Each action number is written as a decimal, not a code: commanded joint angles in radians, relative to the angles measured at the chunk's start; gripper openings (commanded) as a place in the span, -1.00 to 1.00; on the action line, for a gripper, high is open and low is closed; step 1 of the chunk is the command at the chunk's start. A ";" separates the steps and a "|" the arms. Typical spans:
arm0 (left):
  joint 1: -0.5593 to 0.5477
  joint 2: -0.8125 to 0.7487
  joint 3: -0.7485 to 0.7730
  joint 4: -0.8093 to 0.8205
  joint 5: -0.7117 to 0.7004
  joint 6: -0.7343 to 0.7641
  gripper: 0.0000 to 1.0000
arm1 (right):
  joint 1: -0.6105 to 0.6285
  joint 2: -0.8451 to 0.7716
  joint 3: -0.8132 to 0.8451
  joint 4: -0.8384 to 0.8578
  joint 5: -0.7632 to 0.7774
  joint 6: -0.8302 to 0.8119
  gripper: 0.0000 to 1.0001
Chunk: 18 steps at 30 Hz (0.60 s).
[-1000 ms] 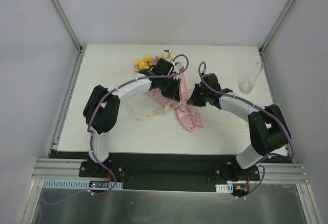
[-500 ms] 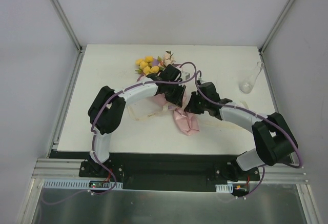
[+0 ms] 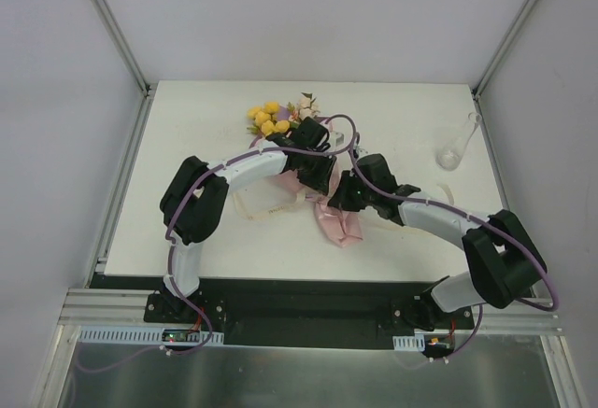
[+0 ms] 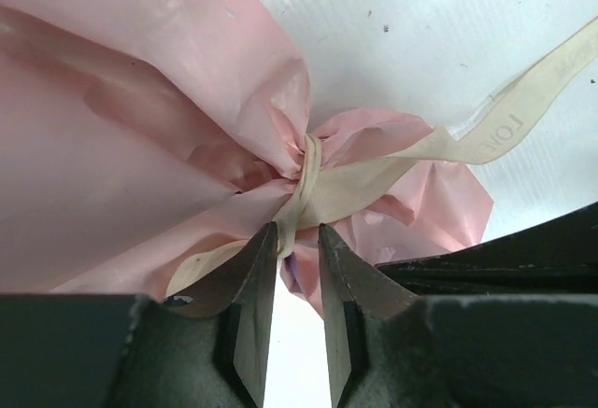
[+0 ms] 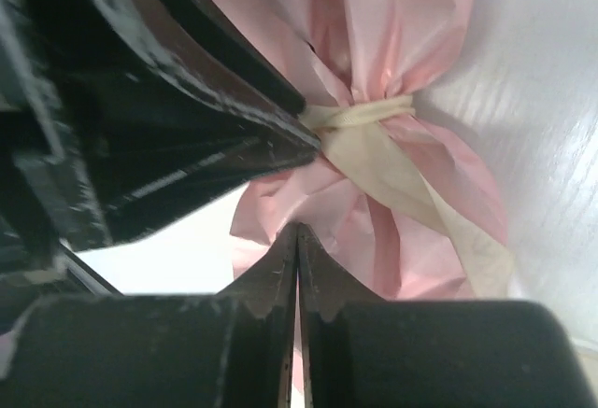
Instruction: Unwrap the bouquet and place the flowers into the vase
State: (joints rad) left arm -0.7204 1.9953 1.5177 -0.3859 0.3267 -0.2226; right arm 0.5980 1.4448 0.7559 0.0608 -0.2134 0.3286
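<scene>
The left gripper (image 4: 297, 232) reaches over the middle of the desk (image 3: 187, 231) onto the bouquet (image 3: 336, 223). Its jaws stand a narrow gap apart, with bare desk showing between them. The tips sit right at the knot of the cream ribbon (image 4: 308, 179), and nothing is seen clamped.

The bouquet lies flat on a slant. The flowers (image 3: 269, 119), yellow and pale, point toward the far edge and a little left. The gathered pink paper tail points toward the near edge and right.

The overhead view gives that long axis, but the arms hide the knot there. The left wrist view shows the ribbon cinched round the pink wrapping paper (image 4: 140, 100), with one printed strand running off to the right. The right wrist view shows the same knot from the tail side.

The right gripper (image 5: 297, 228) has its jaws pressed fully together, tips against the crumpled tail. I cannot tell whether any paper is caught in them.

A second ago the right gripper stood further right of the bouquet. It has since moved in close beside the left one, and the blooms have shifted slightly.

The vase (image 3: 455, 149) stands near the far right corner, well apart from the bouquet.
</scene>
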 commanded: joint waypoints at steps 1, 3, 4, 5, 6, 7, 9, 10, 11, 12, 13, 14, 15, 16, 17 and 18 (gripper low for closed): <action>-0.010 -0.033 0.038 -0.045 -0.041 0.042 -0.51 | 0.011 0.014 -0.043 0.043 0.006 0.012 -0.94; -0.027 -0.029 0.050 -0.060 -0.098 0.071 -0.47 | 0.011 0.017 -0.046 0.043 0.020 0.001 -0.94; -0.033 -0.027 0.055 -0.080 -0.121 0.080 -0.46 | 0.011 0.022 -0.046 0.043 0.025 0.000 -0.94; -0.048 -0.026 0.062 -0.090 -0.165 0.095 -0.46 | 0.011 0.028 -0.044 0.043 0.026 -0.003 -0.95; -0.054 -0.023 0.065 -0.096 -0.185 0.103 -0.45 | 0.010 0.043 -0.041 0.043 0.026 -0.005 -0.95; -0.062 -0.020 0.067 -0.103 -0.202 0.109 -0.45 | 0.009 0.049 -0.040 0.043 0.025 -0.003 -0.95; -0.077 -0.018 0.067 -0.110 -0.250 0.126 -0.42 | 0.011 0.066 -0.038 0.047 0.023 -0.002 -0.96; -0.077 -0.015 0.065 -0.110 -0.258 0.129 -0.41 | 0.011 0.071 -0.038 0.047 0.022 -0.002 -0.97; -0.079 -0.010 0.071 -0.111 -0.258 0.135 -0.39 | 0.010 0.074 -0.038 0.048 0.022 -0.003 -0.96; -0.077 -0.004 0.075 -0.113 -0.255 0.134 -0.39 | 0.011 0.077 -0.038 0.048 0.020 -0.003 -0.97; -0.077 0.006 0.078 -0.116 -0.252 0.132 -0.39 | 0.011 0.078 -0.040 0.048 0.020 -0.002 -0.97; -0.079 0.013 0.084 -0.119 -0.247 0.129 -0.40 | 0.011 0.080 -0.040 0.048 0.020 -0.002 -0.97; -0.079 0.017 0.087 -0.122 -0.238 0.126 -0.40 | 0.010 0.080 -0.040 0.048 0.020 0.000 -0.97; -0.079 0.026 0.087 -0.122 -0.215 0.124 -0.41 | 0.009 0.080 -0.038 0.048 0.020 -0.002 -0.97; -0.079 0.030 0.094 -0.122 -0.195 0.123 -0.40 | 0.011 0.078 -0.038 0.048 0.019 0.001 -0.97; -0.079 0.033 0.098 -0.122 -0.181 0.121 -0.39 | 0.011 0.081 -0.036 0.048 0.017 0.000 -0.97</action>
State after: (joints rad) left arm -0.7792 2.0068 1.5642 -0.4965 0.1055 -0.1394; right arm 0.6037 1.5116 0.7139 0.1081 -0.1986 0.3370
